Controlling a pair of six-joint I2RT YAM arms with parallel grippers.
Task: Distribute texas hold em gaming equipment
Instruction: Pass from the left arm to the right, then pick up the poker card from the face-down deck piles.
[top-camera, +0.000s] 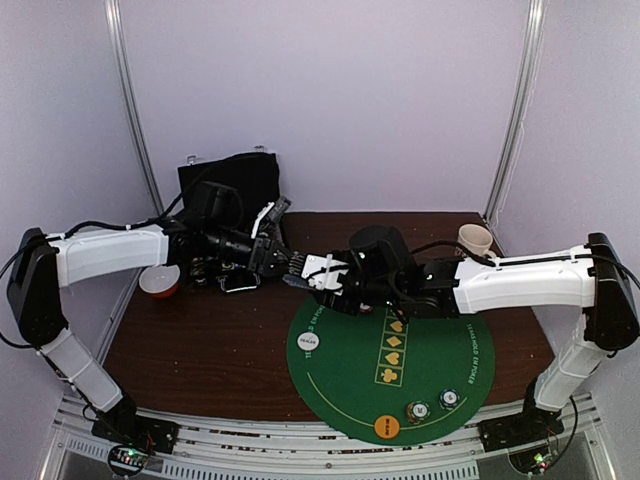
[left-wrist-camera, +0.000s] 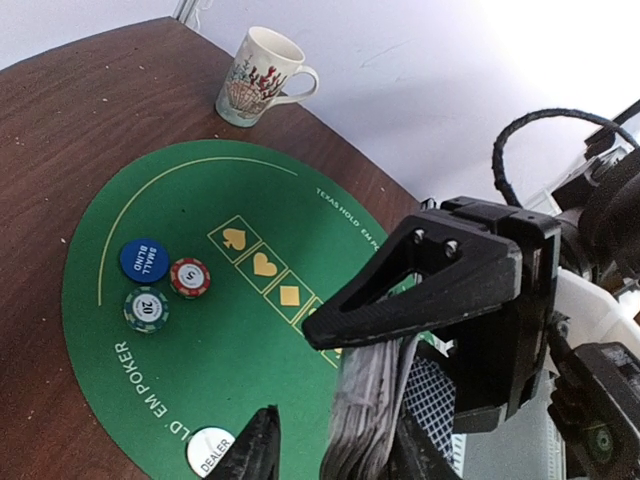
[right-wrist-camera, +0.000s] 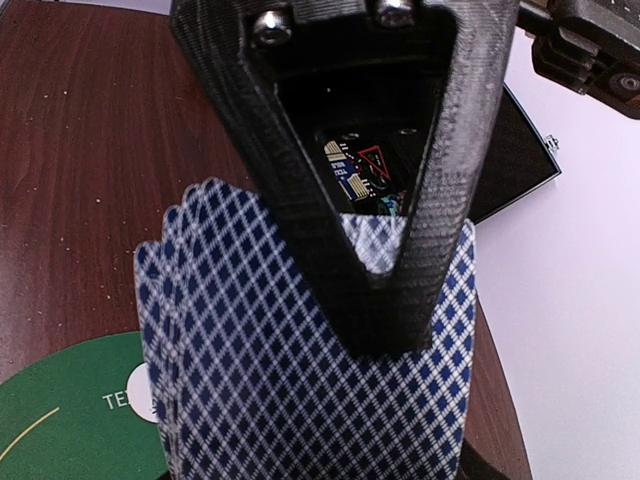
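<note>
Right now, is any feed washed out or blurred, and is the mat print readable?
Left wrist view: wall upper right blown out, yet poker mat lettering and chips read sharp. Right wrist view: deck of cards fills the frame, pattern crisp, wall glaring. Top view: evenly lit but soft.

You will see a matt, wood-grain tabletop (left-wrist-camera: 60, 130), a matt green felt-like mat (left-wrist-camera: 250, 330), a glossy ceramic mug (left-wrist-camera: 258, 78), and smooth paper playing cards (right-wrist-camera: 250, 380) with printed backs.
</note>
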